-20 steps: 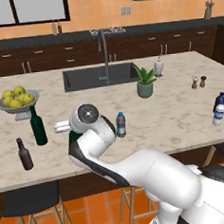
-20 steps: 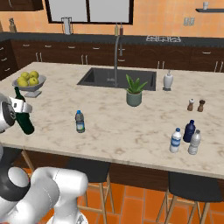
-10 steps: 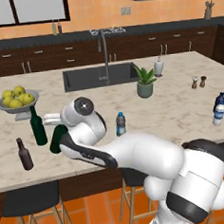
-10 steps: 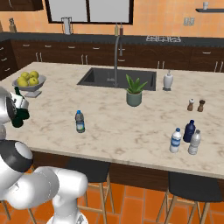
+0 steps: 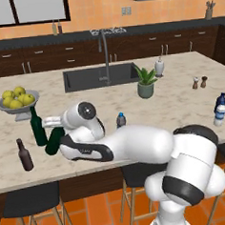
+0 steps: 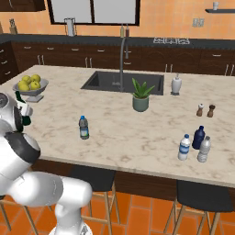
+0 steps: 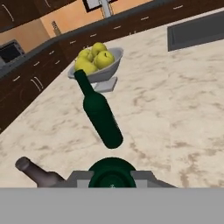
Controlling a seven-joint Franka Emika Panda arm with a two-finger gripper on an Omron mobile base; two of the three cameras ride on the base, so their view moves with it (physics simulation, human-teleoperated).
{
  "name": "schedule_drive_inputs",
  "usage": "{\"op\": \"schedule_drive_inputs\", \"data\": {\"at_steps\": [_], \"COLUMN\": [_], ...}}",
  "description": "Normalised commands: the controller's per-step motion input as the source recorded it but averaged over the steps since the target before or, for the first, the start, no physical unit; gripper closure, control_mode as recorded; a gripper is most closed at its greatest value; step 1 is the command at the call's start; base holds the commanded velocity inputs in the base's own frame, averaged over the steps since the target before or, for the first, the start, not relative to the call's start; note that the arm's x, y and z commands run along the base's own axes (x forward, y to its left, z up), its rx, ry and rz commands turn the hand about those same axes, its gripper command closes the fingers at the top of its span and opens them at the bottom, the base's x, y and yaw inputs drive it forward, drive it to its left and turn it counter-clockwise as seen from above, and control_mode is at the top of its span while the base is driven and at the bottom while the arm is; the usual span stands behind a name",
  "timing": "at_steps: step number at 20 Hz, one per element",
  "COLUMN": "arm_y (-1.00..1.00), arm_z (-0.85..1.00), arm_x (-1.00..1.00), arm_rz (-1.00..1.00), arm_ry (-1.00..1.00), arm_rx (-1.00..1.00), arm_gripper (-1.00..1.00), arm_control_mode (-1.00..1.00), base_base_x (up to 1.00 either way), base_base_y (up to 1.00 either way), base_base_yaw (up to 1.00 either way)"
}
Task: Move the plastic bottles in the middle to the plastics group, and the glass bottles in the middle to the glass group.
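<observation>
The arm is now reaching farther left over the worktop [image 5: 181, 106] than half a second ago, bringing the carried green bottle [image 5: 53, 141] just beside the standing green bottle [image 5: 37, 128] and brown bottle [image 5: 25, 155]. The tool [image 7: 112, 178] is clamping the carried bottle; the hand view is showing its round base between the fingers.

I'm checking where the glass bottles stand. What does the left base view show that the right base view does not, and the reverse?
Left base view alone: the brown bottle, the standing green bottle whole, and a second green bottle at the arm's end. Right base view alone: the clear bottle at the right whole. Both share the fruit bowl, the dark-capped water bottle, the sink and the potted plant.
</observation>
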Motion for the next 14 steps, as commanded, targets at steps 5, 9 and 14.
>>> {"op": "schedule_drive_inputs", "data": {"at_steps": [5,9,14], "arm_y": [0.28,0.32,0.20], "arm_z": [-0.02,0.00,0.00], "arm_x": [0.16,0.02,-0.03], "arm_rz": [0.00,0.00,0.00], "arm_ry": [0.01,0.10,0.06], "arm_rx": [-0.06,-0.04,-0.10], "arm_gripper": [1.00,1.00,1.00], "arm_control_mode": [-1.00,-1.00,-1.00], "base_base_x": [0.00,0.00,0.00], "base_base_y": [0.00,0.00,0.00], "base_base_yaw": [0.00,0.00,0.00]}}
